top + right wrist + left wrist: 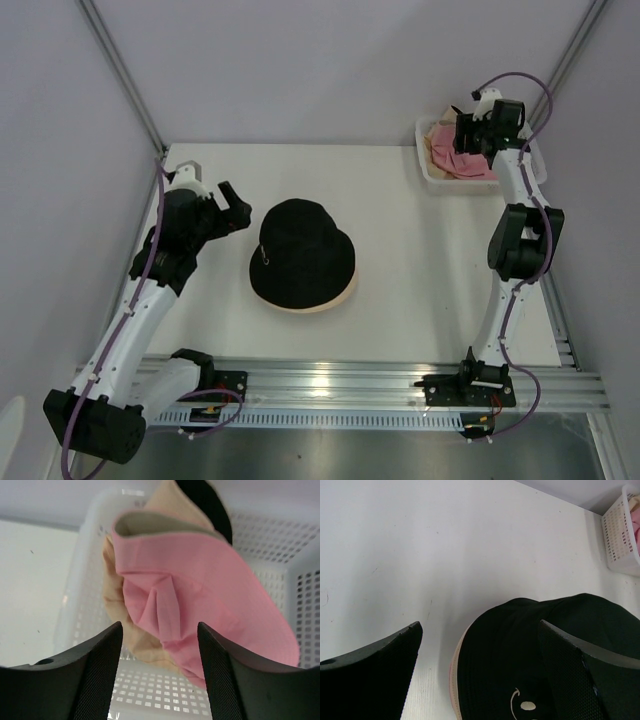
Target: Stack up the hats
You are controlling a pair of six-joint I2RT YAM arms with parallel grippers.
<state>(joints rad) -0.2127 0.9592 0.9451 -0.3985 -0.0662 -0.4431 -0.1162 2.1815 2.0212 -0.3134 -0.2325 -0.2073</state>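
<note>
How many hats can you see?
4: a black hat on the table, a peach hat under it, a pink hat and a beige hat in the basket. More may hide underneath.

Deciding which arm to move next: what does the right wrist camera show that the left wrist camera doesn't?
Right wrist only: a close view of a pink hat lying on a beige hat inside the basket, with the right gripper open over them.
Left wrist only: the black hat with its small smiley, sitting on a pale hat's brim on the table, with the left gripper open near it.
Both: the white lattice basket and the white table.
</note>
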